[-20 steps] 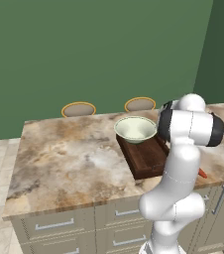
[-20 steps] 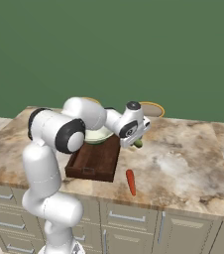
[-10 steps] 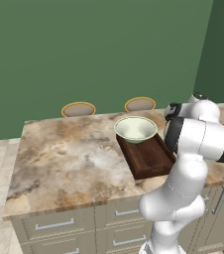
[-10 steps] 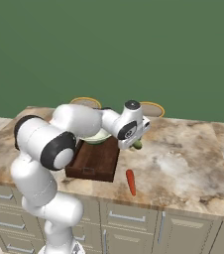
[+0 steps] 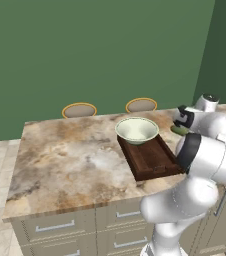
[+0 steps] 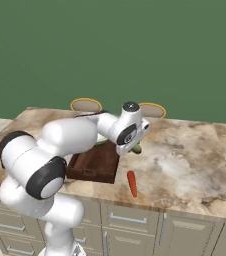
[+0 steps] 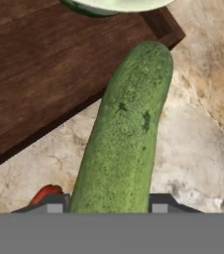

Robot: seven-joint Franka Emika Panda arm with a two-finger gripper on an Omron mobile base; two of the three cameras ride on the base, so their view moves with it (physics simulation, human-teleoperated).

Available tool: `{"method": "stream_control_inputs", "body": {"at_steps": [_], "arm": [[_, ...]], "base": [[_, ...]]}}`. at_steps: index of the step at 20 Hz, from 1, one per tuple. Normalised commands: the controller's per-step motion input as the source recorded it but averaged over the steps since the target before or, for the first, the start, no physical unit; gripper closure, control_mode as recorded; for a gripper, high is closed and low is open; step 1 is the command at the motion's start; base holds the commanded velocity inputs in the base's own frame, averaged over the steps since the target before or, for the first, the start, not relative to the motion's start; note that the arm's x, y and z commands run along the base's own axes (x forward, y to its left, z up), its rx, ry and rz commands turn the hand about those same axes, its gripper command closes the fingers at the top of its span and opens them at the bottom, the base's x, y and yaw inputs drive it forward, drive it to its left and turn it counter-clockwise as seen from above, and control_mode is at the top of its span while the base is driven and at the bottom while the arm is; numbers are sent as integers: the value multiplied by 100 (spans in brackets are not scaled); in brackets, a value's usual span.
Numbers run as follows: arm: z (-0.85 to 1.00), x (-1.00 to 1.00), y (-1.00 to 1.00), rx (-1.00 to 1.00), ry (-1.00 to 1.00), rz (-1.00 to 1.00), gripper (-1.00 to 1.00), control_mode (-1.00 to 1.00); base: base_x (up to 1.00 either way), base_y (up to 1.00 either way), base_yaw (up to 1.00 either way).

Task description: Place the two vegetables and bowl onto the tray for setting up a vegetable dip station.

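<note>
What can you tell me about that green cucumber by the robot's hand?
The cucumber is dark green with a finely speckled, bumpy skin and a rounded far end. In the hand view it runs lengthwise between the hand's two dark fingertips, over the marble counter just beside the wooden tray's corner. Whether it rests on the counter or is lifted, I cannot tell.

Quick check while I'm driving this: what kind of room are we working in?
Most likely a kitchen: a marble-look counter over drawers, two stools tucked behind it, and a bowl, tray and carrot out for prep.
</note>
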Motion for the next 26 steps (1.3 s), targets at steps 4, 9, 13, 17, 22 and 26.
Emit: {"method": "stream_control_inputs", "body": {"at_steps": [4, 9, 13, 17, 22, 26], "arm": [[18, -34, 23, 0, 1, 9, 100, -100], [21, -20, 34, 0, 3, 12, 100, -100], [8, -11, 40, 0, 1, 14, 100, -100], [0, -9, 38, 0, 0, 14, 100, -100], [-5, -5, 30, 0, -2, 15, 100, -100], [-11, 0, 15, 0, -7, 12, 100, -100]], "base": [[0, 0, 0], [0, 0, 0], [0, 0, 0], [0, 0, 0], [0, 0, 0], [0, 0, 0]]}}
